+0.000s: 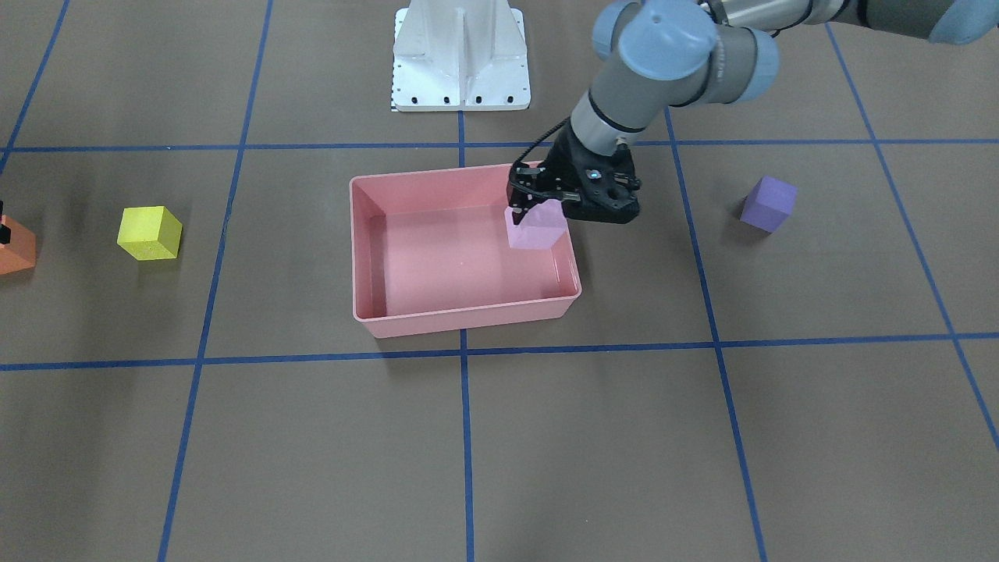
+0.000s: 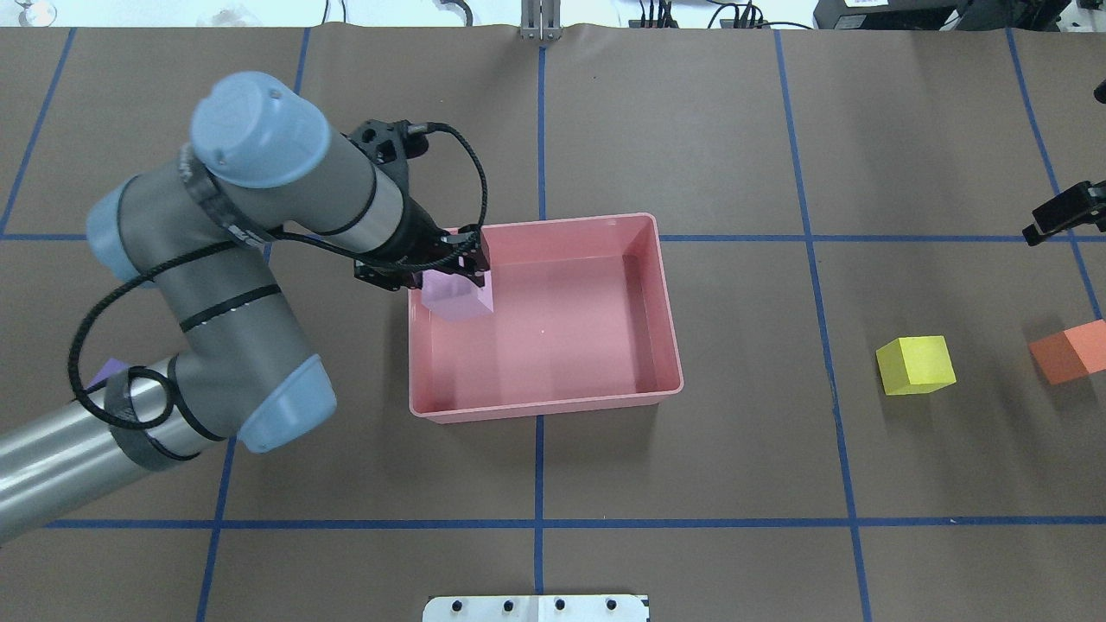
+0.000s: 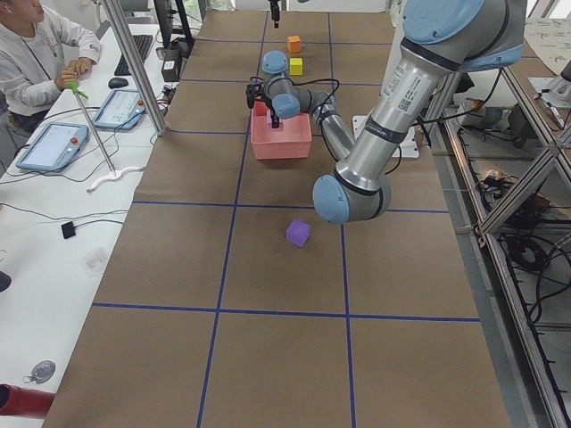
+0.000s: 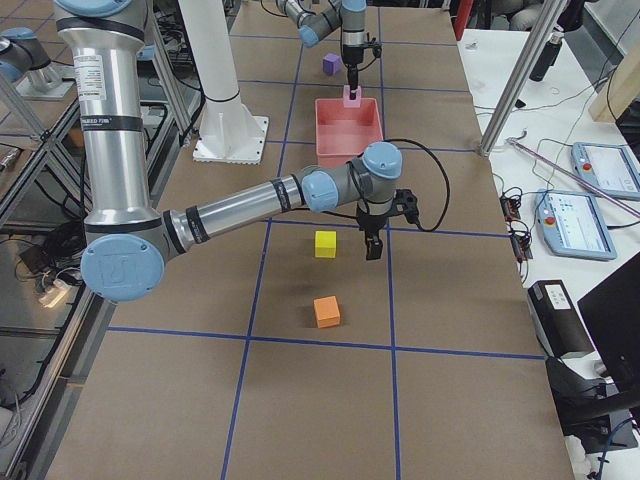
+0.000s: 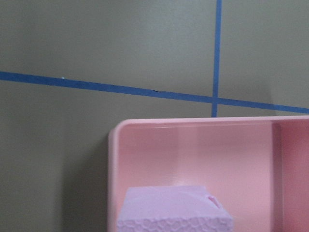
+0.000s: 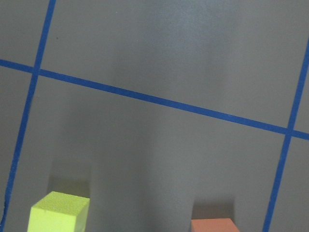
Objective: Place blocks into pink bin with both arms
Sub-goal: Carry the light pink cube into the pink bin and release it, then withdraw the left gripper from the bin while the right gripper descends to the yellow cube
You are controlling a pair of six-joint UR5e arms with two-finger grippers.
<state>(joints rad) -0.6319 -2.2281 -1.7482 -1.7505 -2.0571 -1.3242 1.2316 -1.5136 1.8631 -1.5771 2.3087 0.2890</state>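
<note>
Broadly, the brown paper-covered table, gridded with blue tape, carries everything. My grey cylindrical left arm with light-blue joint caps bends in toward the middle. My matching right arm stretches out low over my right end of the table.

The shallow rectangular salmon-pink plastic bin sits open side up at the centre, over a tape line, with its long axis running from my left to my right.

My black two-finger left gripper points down at the bin's far-left corner, its fingers closed on the small matte light pink cube, which is above that corner. My black right gripper hangs near the small yellow cube and the small orange cube; I cannot tell how its fingers stand. The small purple cube lies on the table to my left, well apart from the bin.
</note>
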